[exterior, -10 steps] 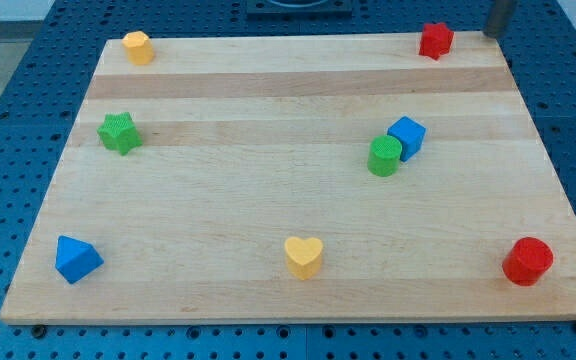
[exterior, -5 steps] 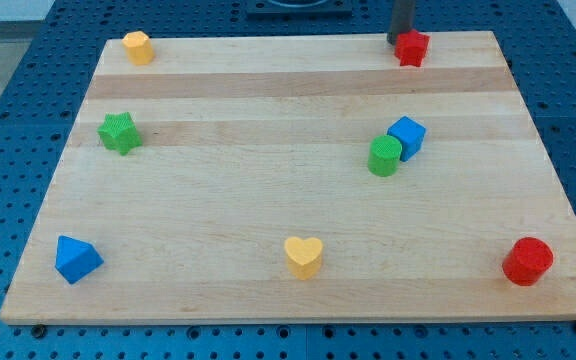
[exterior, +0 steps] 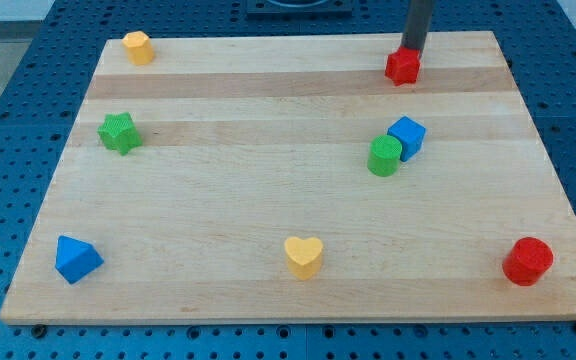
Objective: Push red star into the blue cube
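Rod cut off by view's top; my tip meets red star

My tip touches the far side of the red star; nearer lies the blue cube, the green cylinder touching its near-left

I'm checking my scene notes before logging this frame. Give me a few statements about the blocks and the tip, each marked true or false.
1. My tip sits at the top side of the red star. True.
2. The red star touches the blue cube. False: bare board lies between them.
3. The green cylinder sits against the blue cube. True.
4. The yellow heart is near the view's top. False: it is near the bottom edge.
5. The green star is on the view's left. True.
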### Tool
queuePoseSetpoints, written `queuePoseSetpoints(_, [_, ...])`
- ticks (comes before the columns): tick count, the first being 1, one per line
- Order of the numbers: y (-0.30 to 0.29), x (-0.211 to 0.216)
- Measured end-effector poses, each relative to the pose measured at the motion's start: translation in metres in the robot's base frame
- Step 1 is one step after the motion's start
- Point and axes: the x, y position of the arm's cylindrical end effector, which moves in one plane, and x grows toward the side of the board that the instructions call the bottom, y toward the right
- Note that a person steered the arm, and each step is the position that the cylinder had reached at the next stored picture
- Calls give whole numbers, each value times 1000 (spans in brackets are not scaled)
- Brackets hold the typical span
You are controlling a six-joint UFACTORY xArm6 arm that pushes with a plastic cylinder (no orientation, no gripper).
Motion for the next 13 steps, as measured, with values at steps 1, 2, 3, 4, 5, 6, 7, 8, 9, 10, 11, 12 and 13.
queuePoseSetpoints(1, [-6, 16])
queuePoseSetpoints(2, [-28, 23])
queuePoseSetpoints(3, [-57, 25])
queuePoseSetpoints(4, [-61, 41])
queuePoseSetpoints(5, [-61, 63])
queuePoseSetpoints(6, [-60, 74])
queuePoseSetpoints(7, [-58, 75])
queuePoseSetpoints(8, [-50, 75])
queuePoseSetpoints(9, [-41, 75])
queuePoseSetpoints(10, [-35, 78])
queuePoseSetpoints(11, [-29, 81])
queuePoseSetpoints(12, [-26, 88])
queuePoseSetpoints(13, [-20, 88])
